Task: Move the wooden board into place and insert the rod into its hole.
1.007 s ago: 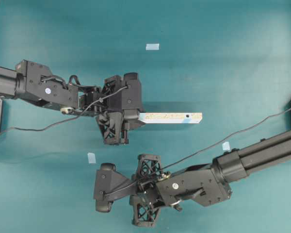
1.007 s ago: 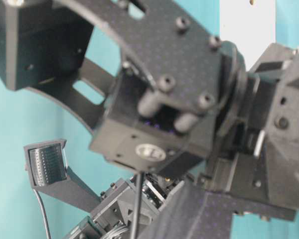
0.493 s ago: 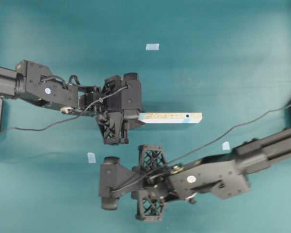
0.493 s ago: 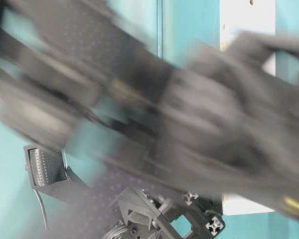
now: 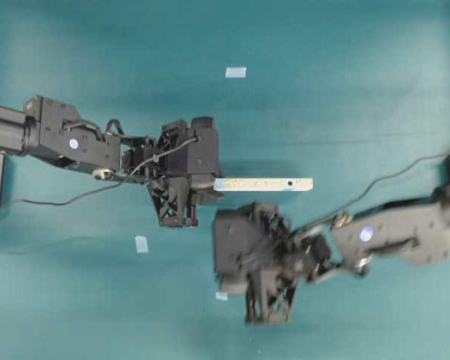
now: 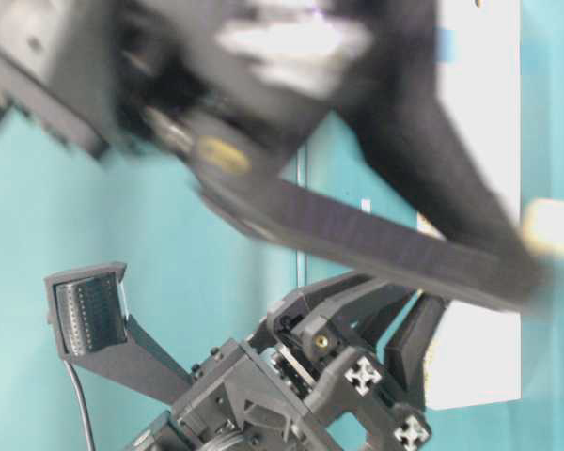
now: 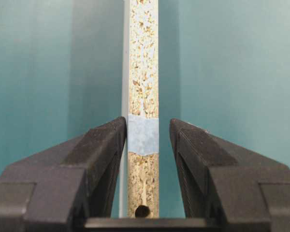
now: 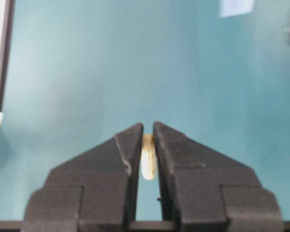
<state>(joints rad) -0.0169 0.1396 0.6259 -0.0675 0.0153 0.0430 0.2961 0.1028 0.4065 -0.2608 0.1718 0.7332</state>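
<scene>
The wooden board (image 5: 262, 184) lies level over the teal table, a narrow pale strip with a dark hole (image 5: 290, 183) near its right end. My left gripper (image 5: 217, 184) stands open around the board's left end. In the left wrist view the speckled board (image 7: 143, 72) runs straight out between the fingers (image 7: 106, 145), and another hole (image 7: 142, 211) shows near the palm. My right gripper (image 5: 221, 255) hangs blurred just below the board. It is shut on the rod (image 8: 148, 157), a small cream dowel pinched at the fingertips.
Pale blue tape rectangles lie on the table at the back (image 5: 235, 73), at the left front (image 5: 141, 244) and under the right hand (image 5: 221, 295). A strip of the same tape (image 7: 143, 134) crosses the board. A black cable (image 5: 60, 196) trails from the left arm.
The right arm has swung right and back toward the board with the rod in its jaws, blurring both exterior views. From overhead the board looks narrower. The left arm has hardly shifted.
</scene>
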